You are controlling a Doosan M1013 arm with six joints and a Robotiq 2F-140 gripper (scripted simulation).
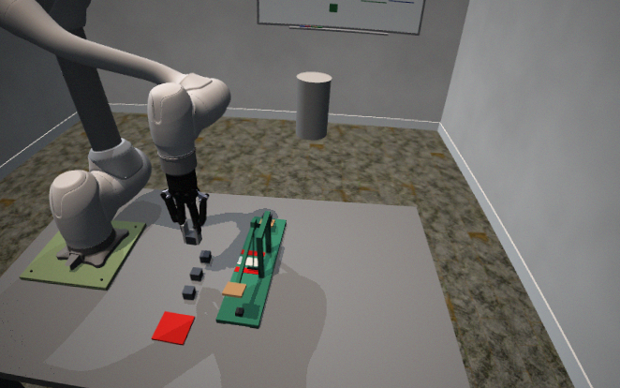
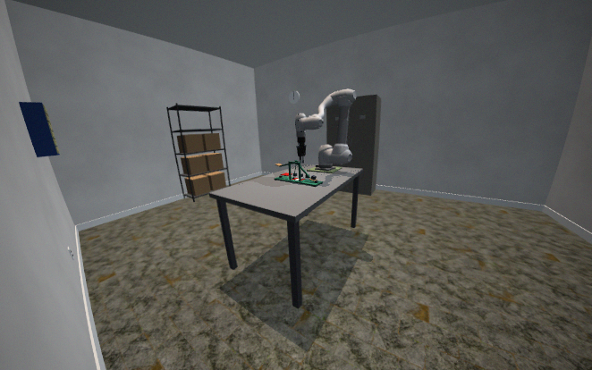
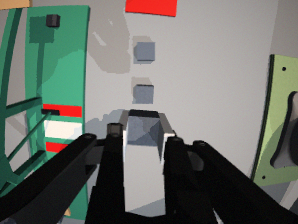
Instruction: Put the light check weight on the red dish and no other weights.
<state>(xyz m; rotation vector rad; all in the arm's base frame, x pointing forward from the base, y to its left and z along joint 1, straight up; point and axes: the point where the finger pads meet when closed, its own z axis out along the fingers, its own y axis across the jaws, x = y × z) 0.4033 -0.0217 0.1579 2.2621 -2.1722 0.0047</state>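
Observation:
My gripper is shut on a dark grey weight, held above the table at the far end of the weight row. Three similar weights stand below in a row: the far one, the middle one and the near one. The red dish lies flat and bare beyond the near one. The green rocker balance tilts: its near orange pan is raised and empty, its far pan low with a dark block on it. The pointer is over the red field nearer the dish.
The balance's uprights and beam stand to the right of the weight row in the top view. A small black block sits on its base below the raised pan. The arm's green base plate lies to the left.

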